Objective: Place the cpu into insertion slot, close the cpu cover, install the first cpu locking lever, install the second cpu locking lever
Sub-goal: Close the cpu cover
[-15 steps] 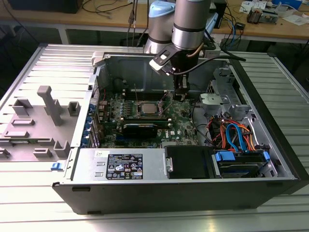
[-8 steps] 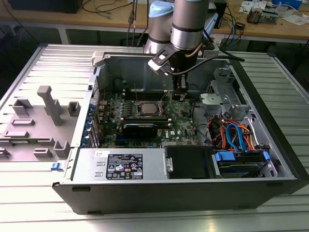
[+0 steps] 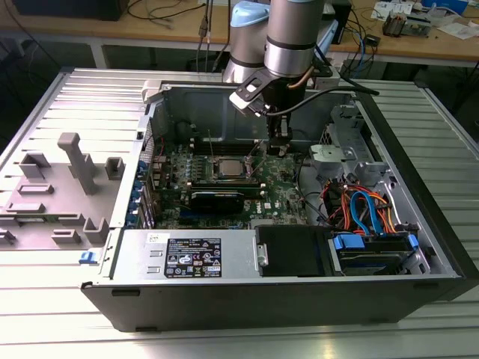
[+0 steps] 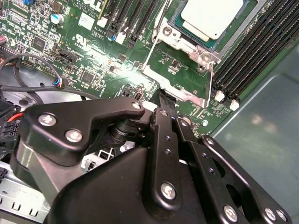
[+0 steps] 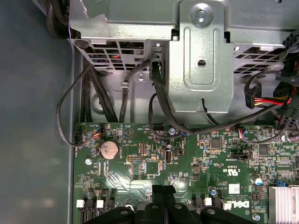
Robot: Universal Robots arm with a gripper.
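The cpu (image 3: 227, 167) (image 4: 212, 17), a square chip with a dull silver top, lies flat in the insertion slot (image 4: 180, 25) on the green board inside the open computer case. The silver cpu cover (image 4: 187, 46) frames the chip. A thin wire locking lever (image 4: 150, 51) runs beside the slot, and in the exterior view two wires stand up at the slot's sides. My gripper (image 3: 278, 149) (image 4: 164, 99) (image 5: 163, 196) hangs low over the board, just to the exterior view's right of the slot. Its black fingertips are pressed together and I see nothing between them.
Long black memory slots (image 4: 252, 51) flank the socket. A black card (image 3: 217, 198) lies in front of it. A power supply (image 3: 194, 258), a drive bay with blue and orange cables (image 3: 367, 217), a metal cage (image 5: 201, 51) and loose black cables (image 5: 70, 107) crowd the case. A grey fixture (image 3: 67, 179) stands outside it.
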